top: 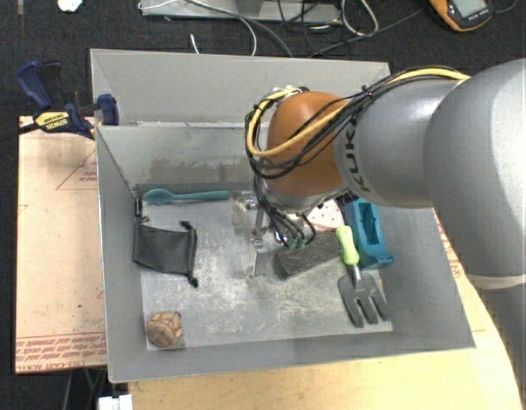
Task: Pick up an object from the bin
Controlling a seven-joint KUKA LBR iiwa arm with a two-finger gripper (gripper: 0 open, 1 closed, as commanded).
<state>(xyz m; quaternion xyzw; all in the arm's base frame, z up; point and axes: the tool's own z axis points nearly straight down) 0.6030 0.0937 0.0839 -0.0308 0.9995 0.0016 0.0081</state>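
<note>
Jaws: wide or narrow, can't tell. They sit low at the centre of the grey metal bin (118,254), over bare floor. Nearest pick: dark grey oblong block (301,260), just beside them.

Risk: closing on floor, or shoving block into green-handled grey fork (359,284).

Count: 1 block, 1 fork, 1 teal plastic spoon (184,196), 1 black fabric pouch (164,248), 1 brown rough ball (165,328), 1 blue plastic piece (371,231).
</note>
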